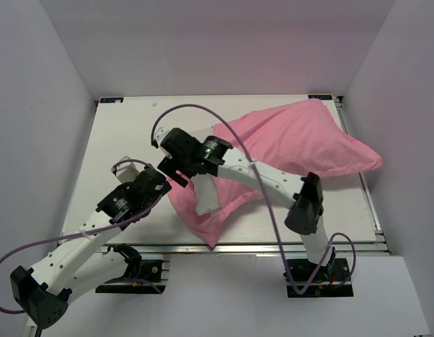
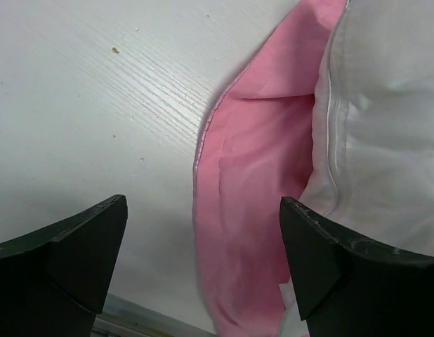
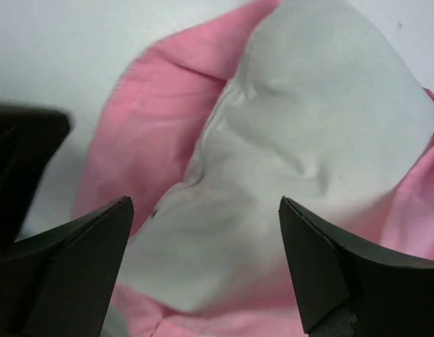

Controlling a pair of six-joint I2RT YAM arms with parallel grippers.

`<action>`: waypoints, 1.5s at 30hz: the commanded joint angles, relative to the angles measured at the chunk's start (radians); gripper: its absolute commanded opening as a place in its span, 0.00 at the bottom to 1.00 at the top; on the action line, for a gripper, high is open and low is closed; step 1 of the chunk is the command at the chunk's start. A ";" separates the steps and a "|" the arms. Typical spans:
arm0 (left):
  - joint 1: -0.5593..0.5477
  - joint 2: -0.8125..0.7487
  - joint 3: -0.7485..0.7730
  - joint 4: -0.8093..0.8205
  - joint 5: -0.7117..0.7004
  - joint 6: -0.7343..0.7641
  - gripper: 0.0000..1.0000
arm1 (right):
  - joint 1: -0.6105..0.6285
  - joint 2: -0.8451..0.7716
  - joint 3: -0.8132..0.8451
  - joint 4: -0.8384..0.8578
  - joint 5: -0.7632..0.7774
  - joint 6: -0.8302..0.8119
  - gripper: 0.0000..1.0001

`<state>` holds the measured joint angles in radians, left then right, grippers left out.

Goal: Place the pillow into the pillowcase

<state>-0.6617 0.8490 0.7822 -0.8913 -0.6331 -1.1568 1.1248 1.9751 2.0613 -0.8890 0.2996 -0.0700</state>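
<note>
Two arms, top view: the plump white fabric pillow (image 1: 206, 198) is lying seemingly mostly inside the matte pink fabric pillowcase (image 1: 301, 140) on the white bench (image 1: 126, 133), with one end poking out at the near-left mouth.
Left wrist view: left jaws are standing wide, holding nothing, beside the pink hem.
Right wrist view: right jaws are gaping wide and empty over the exposed white end.
Risk: with nothing gripping the hem, a push may be dragging the whole case along, or the pillow bulging out again.
</note>
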 commanded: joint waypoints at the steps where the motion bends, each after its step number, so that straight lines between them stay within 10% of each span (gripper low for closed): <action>1: 0.007 -0.018 0.008 -0.044 -0.031 -0.014 0.98 | -0.008 0.091 0.085 -0.076 0.272 0.026 0.89; 9: 0.007 -0.045 -0.008 -0.032 -0.007 -0.007 0.98 | -0.023 0.223 -0.012 -0.090 0.519 0.056 0.89; 15: 0.007 -0.068 -0.020 -0.037 -0.002 -0.011 0.98 | -0.114 0.220 -0.174 0.008 0.313 0.078 0.89; 17: 0.007 -0.083 -0.023 -0.034 -0.004 -0.011 0.98 | -0.131 0.220 -0.202 0.018 0.293 0.076 0.74; 21: 0.007 -0.093 -0.012 -0.026 -0.020 0.002 0.98 | -0.138 0.168 -0.204 0.076 0.289 0.073 0.00; 45: 0.008 0.469 0.261 0.727 0.403 0.387 0.98 | -0.230 -0.622 -0.561 0.575 0.058 0.159 0.00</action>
<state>-0.6567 1.3071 1.0119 -0.2890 -0.3298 -0.7849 0.8906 1.3907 1.5093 -0.4706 0.3622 0.0483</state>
